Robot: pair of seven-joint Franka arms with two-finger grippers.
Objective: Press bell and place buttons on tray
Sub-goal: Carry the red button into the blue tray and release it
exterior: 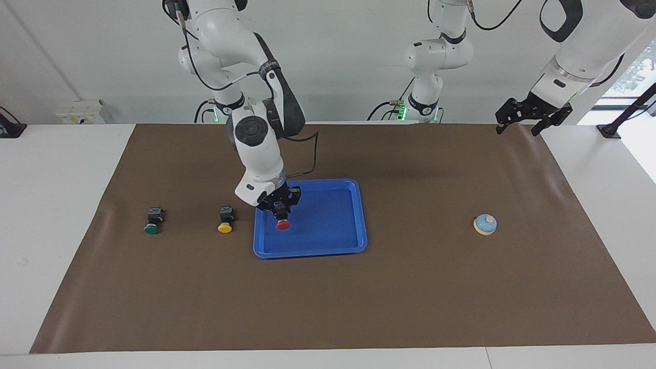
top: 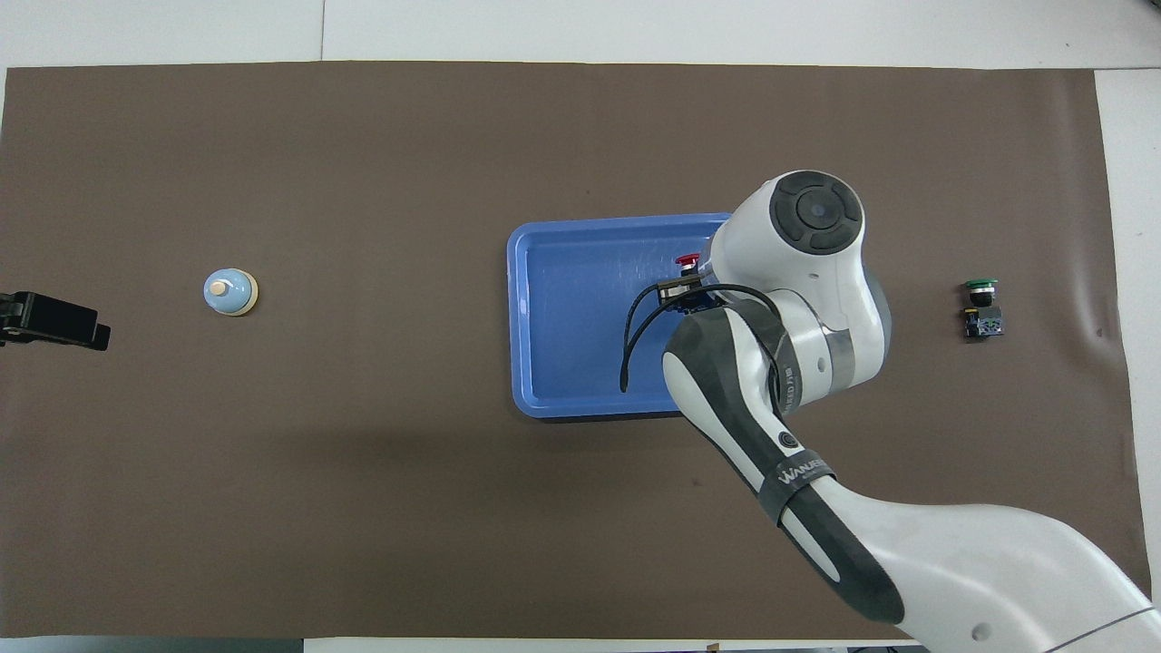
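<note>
My right gripper (exterior: 279, 207) (top: 687, 283) is shut on the red button (exterior: 282, 224) (top: 688, 263) and holds it over the blue tray (exterior: 353, 246) (top: 562, 404), at the tray's end toward the right arm. The yellow button (exterior: 225, 220) lies on the mat just beside that end of the tray; the arm hides it in the overhead view. The green button (exterior: 152, 222) (top: 980, 307) lies farther toward the right arm's end. The light-blue bell (exterior: 485, 224) (top: 229, 292) sits toward the left arm's end. My left gripper (exterior: 533, 117) (top: 54, 320) waits open above the mat's edge at its own end.
A brown mat (exterior: 328, 302) (top: 363, 508) covers the table, with white table surface (exterior: 56, 169) around it. Another robot base (exterior: 425, 107) stands at the robots' edge of the table.
</note>
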